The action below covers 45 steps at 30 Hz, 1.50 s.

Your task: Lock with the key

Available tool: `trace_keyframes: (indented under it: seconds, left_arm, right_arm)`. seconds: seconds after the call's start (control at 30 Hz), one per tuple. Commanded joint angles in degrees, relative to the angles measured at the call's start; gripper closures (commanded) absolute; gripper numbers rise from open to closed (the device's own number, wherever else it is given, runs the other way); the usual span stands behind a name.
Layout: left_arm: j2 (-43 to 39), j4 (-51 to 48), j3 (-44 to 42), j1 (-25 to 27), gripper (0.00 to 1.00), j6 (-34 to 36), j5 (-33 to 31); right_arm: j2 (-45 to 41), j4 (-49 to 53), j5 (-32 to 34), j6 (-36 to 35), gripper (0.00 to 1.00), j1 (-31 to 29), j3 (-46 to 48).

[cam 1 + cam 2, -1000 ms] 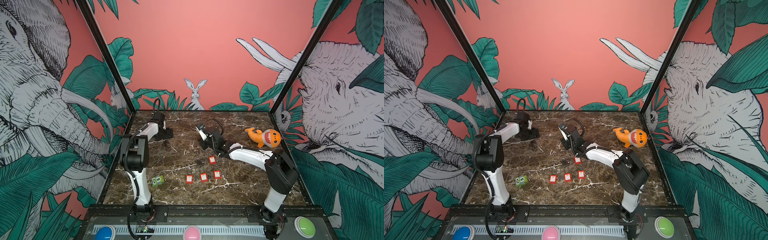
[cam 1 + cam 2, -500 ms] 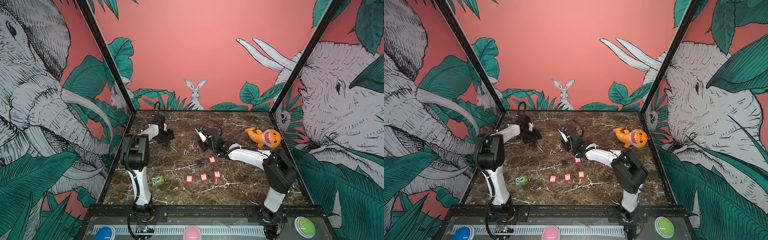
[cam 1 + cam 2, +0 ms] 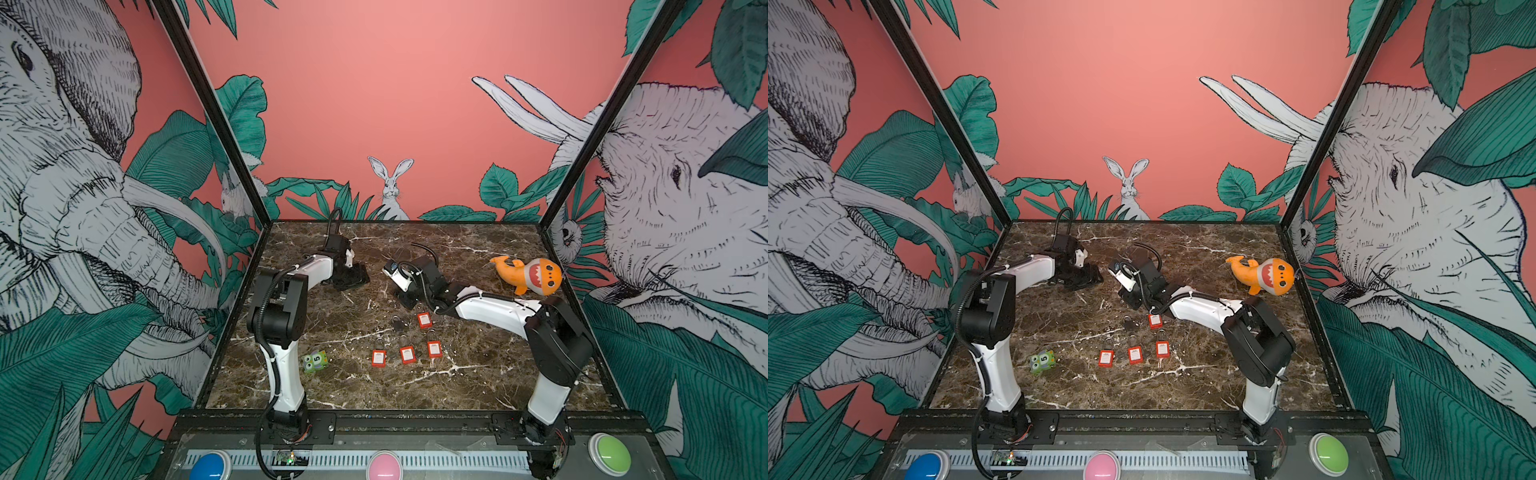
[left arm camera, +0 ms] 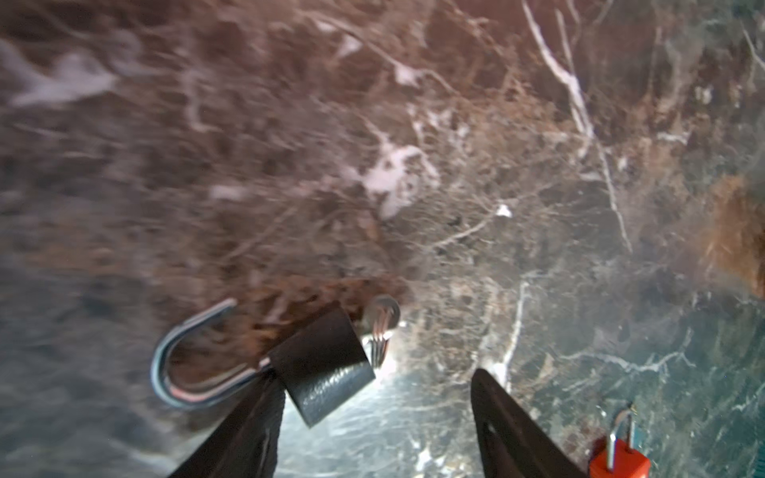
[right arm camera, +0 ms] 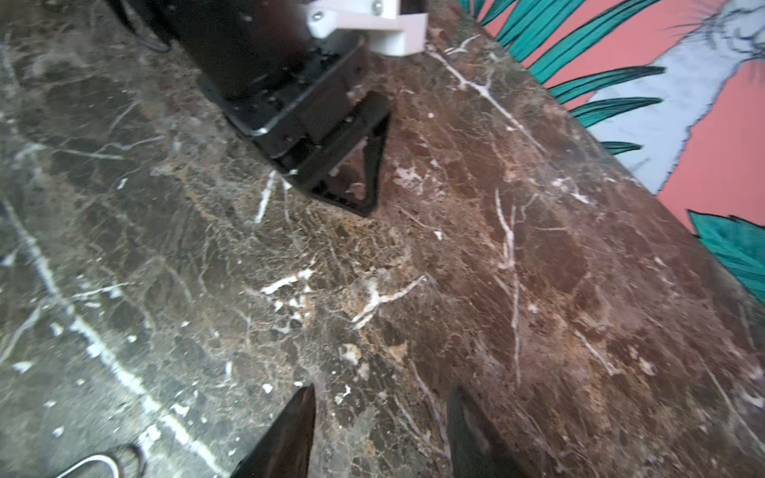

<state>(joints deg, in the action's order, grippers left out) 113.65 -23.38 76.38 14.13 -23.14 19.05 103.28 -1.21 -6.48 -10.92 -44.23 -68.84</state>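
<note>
We saw a dark marble table [image 3: 478,386] carrying a few small things. Three red padlocks [image 3: 407,354] lay in a row toward the front. A fourth red padlock [image 3: 424,320] lay just behind them, beside a black padlock [image 3: 398,323]. A green toy [image 3: 315,361] sat at the front left, and an orange plush shark [image 3: 530,275] lay at the back right.

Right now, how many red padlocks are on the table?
4 red padlocks. Three lie in a row mid-table: left one, middle one, right one. The fourth lies behind them, beside the right arm, which could hide more.
</note>
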Motion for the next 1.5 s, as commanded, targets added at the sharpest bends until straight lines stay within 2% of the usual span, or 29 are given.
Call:
trace_keyframes:
  seconds: [0.0,0.2,0.37,0.5,1.03,1.3,1.47]
  left_arm:
    - [-2.4,-1.3,-1.5,0.6,0.28,-2.1,-0.4]
    - [-4.1,-2.5,1.3,0.5,0.28,-1.2,-7.2]
    - [0.9,-5.1,8.3,0.5,0.29,0.3,-6.7]
    - [3.2,-5.3,10.6,0.6,0.3,1.1,-4.3]
    - [5.7,-6.5,9.3,2.3,0.35,6.5,0.7]
    - [3.9,-9.7,5.9,3.5,0.4,10.5,3.9]
    - [-1.1,-7.7,0.0,4.1,0.41,8.9,4.4]
  right_arm:
    - [2.1,2.9,-8.5,-4.5,0.49,1.4,-3.7]
    - [4.4,5.8,-13.8,-5.4,0.48,2.8,-7.9]
    - [4.8,6.4,-14.7,-4.6,0.48,3.0,-8.5]
    - [4.4,6.5,-15.1,-3.9,0.48,3.0,-7.7]
    - [3.6,7.7,-15.0,-2.9,0.48,3.1,-6.7]
    - [2.7,8.4,-14.3,-3.4,0.48,3.1,-4.9]
    - [2.4,8.8,-13.8,-3.9,0.48,3.1,-4.9]
